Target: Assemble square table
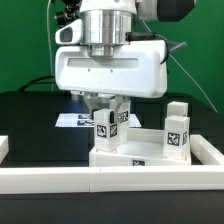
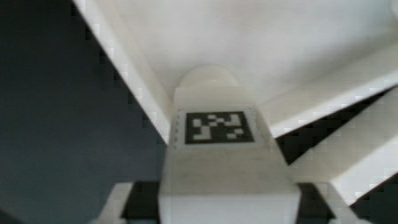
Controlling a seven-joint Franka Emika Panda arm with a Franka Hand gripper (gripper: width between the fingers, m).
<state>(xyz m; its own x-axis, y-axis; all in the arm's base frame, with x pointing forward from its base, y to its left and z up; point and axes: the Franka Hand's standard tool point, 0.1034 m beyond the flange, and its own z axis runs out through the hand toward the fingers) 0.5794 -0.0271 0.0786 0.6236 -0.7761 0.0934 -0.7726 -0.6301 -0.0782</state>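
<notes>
Gripping a leg (image 1: 108, 122), as far as I can read it: gripper (image 1: 108, 118) sits at centre frame in the exterior view, jaws part-closed with a tagged white block between them.

Exterior view: leg stands on the front left corner of the square slab (image 1: 140, 152), which lies lower centre to lower right. Two more legs (image 1: 176, 130) stand upright at frame right, on or just behind the slab, can't tell which. White border rail (image 1: 110, 180) runs along the bottom edge. Marker board (image 1: 75, 119) peeks out mid-left behind the gripper.

Wrist view: leg fills centre, tag facing cam, one finger (image 2: 128, 205) at bottom left and its twin at bottom right flanking it. Slab rim (image 2: 143, 50) runs diagonally at upper centre.

Handling, my judgement: hard plastic, stiff, light, prob smooth, so could twist in the pads if nudged sideways. Best hold is on the flat opposite sides, mid-height, which is lower than where it's held now.

Hard to make out: leg's lower end and any slab socket are hidden by the leg itself. Pad contact is blurred in the wrist view. Fourth leg partly hidden just behind the gripped one. Gripper body blocks the centre of the table.
</notes>
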